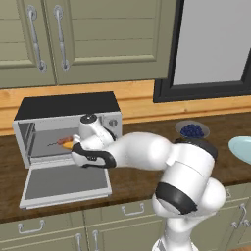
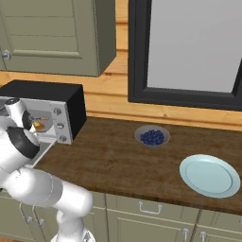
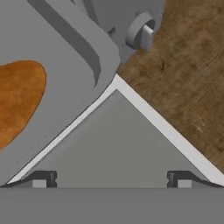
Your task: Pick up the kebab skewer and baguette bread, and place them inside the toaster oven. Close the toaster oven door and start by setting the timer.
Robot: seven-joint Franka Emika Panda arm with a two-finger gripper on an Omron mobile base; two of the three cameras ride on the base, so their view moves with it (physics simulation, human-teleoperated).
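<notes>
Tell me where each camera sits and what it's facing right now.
Left base view: behind-left, facing the toaster oven, its toaster oven door down; arm reaches in.
Right base view: behind-right, over counter; arm at left.
Hand view: above door; baguette bread inside; open fingertips.
Shared: oven, blueberry bowl.

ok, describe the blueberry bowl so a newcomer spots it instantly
Start at the dark wooden counter below the big black-framed window. Right of the toaster oven sits a small grey bowl. Unlike the flat pale-blue plate nearby, it holds dark blue berries.
</notes>
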